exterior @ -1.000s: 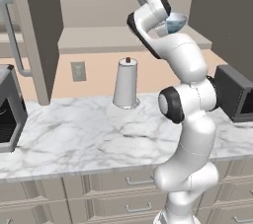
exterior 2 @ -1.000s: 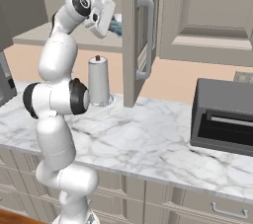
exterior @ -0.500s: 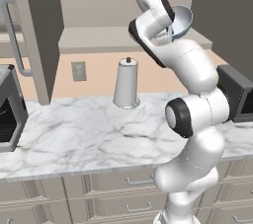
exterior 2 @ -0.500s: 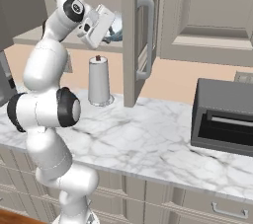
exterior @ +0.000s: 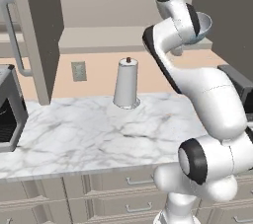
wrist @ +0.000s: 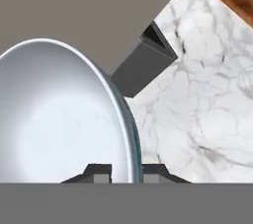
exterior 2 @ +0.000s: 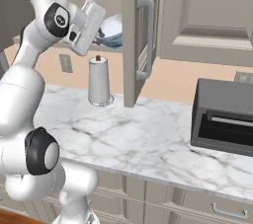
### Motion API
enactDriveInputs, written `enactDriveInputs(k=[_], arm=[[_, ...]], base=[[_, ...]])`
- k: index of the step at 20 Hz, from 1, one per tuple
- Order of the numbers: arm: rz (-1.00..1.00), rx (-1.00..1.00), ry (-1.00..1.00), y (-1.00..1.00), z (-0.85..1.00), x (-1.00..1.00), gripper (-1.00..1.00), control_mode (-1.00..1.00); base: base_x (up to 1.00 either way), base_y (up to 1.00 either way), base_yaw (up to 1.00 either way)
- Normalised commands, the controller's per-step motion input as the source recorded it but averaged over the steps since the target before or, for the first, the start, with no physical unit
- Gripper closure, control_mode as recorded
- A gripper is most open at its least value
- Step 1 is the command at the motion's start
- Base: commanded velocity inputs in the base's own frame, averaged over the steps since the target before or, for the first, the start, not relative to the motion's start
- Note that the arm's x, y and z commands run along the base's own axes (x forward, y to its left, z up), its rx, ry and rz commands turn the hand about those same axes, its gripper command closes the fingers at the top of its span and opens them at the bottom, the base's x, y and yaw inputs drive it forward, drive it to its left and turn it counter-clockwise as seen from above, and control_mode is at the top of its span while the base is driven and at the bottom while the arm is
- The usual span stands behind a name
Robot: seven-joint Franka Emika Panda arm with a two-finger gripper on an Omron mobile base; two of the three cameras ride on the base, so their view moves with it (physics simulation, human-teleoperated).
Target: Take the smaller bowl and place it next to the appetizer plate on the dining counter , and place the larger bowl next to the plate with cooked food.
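Note:
My gripper [exterior: 193, 26] is raised high above the marble counter [exterior: 89, 134] and is shut on the rim of the smaller bowl [exterior: 204, 23], which is pale blue-white and tilted on its side. From the right base the bowl [exterior 2: 111, 29] hangs beside the open cabinet door, just off the gripper [exterior 2: 101, 33]. In the hand view the bowl [wrist: 59, 119] bulks large at the left, its rim pinched between the fingertips [wrist: 100, 170]. The larger bowl and both plates are out of view.
A grey paper-towel cylinder [exterior: 127, 84] stands on the counter under the arm. An open cabinet door [exterior 2: 136, 35] with a handle hangs close to the bowl. A dark oven box [exterior 2: 225, 119] sits at the right, and another appliance [exterior: 7, 114] at the left edge.
The arm has twisted and its elbow has swung out. The held bowl has shifted rightward in the left base view, away from the cabinet shelf.

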Motion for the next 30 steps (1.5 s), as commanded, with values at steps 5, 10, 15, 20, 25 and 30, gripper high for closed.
enactDriveInputs(k=[5, 10, 15, 20, 25, 30], arm=[[-0.01, 0.0, -0.53, 0.84, 0.17, -1.0, 1.0, -1.0], [0.0, 0.01, -0.31, 0.88, 0.23, -1.0, 1.0, -1.0], [0.06, 0.19, -0.04, 0.4, -0.05, -1.0, 1.0, -1.0], [0.13, 0.25, 0.02, 0.03, -0.29, -1.0, 1.0, -1.0], [0.18, 0.24, 0.17, -0.03, -0.73, -0.9, 1.0, -1.0], [0.16, 0.23, 0.08, -0.32, -0.67, -0.11, 1.0, -1.0]], base=[[0.0, 0.0, 0.0], [0.0, 0.0, 0.0], [0.0, 0.0, 0.0], [0.0, 0.0, 0.0], [0.0, 0.0, 0.0], [0.0, 0.0, 0.0]])
